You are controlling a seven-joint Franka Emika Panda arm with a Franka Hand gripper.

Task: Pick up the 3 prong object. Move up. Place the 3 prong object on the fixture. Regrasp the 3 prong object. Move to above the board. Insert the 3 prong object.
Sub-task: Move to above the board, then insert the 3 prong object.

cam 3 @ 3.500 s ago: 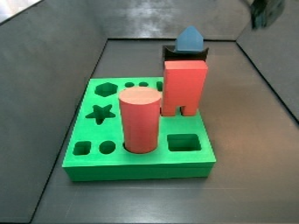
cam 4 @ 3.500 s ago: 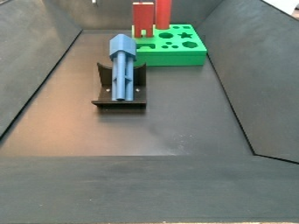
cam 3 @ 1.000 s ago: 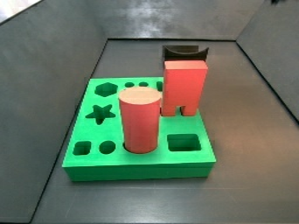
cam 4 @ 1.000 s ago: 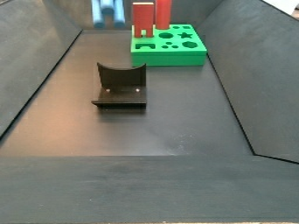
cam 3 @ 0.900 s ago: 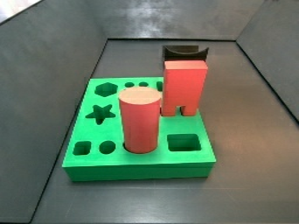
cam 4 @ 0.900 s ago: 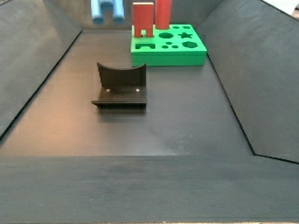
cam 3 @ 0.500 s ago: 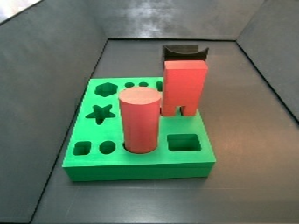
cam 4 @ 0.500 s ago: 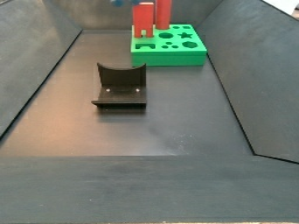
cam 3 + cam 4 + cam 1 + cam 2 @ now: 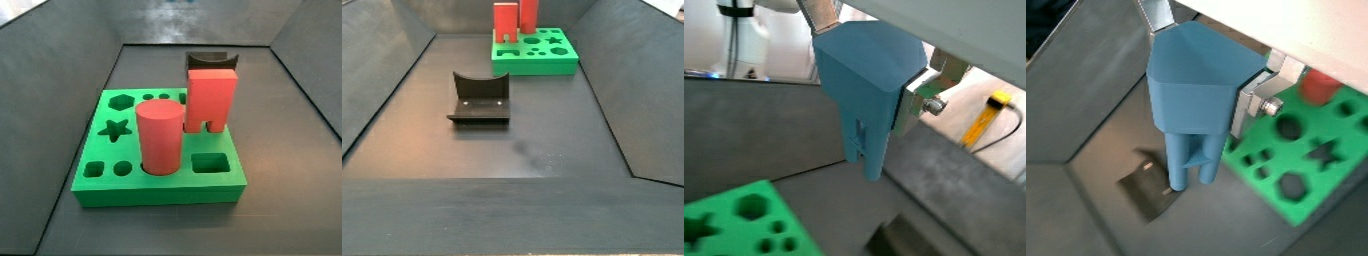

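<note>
Gripping the 3 prong object [image 9: 869,90], the gripper [image 9: 871,75] is seen only in the wrist views, high above the floor — neither side view shows it, so you have it out of their frame. In both wrist views the silver fingers [image 9: 1256,100] are clamped on the blue-grey piece [image 9: 1189,100], its prongs pointing down and its wide body filling the gap between the plates. Below it in a wrist view you can see the green board [image 9: 1313,150] close beside the prongs and the fixture [image 9: 1149,186] on the dark floor under them. In a side view the fixture [image 9: 478,98] stands bare near the middle of the bin, with open floor all around it; the board [image 9: 537,52] sits at about 12 o'clock from it, against the far wall, carrying the red cylinder [image 9: 159,137] and the red rectangular block [image 9: 211,99]. The board [image 9: 160,160] leaves a strip of clear floor to only one side wall. Compared with 3.5 seconds ago, the piece no longer rests on the fixture [image 9: 209,59] — and the blue blur that showed at the top edge of a side view a second ago has gone.
</note>
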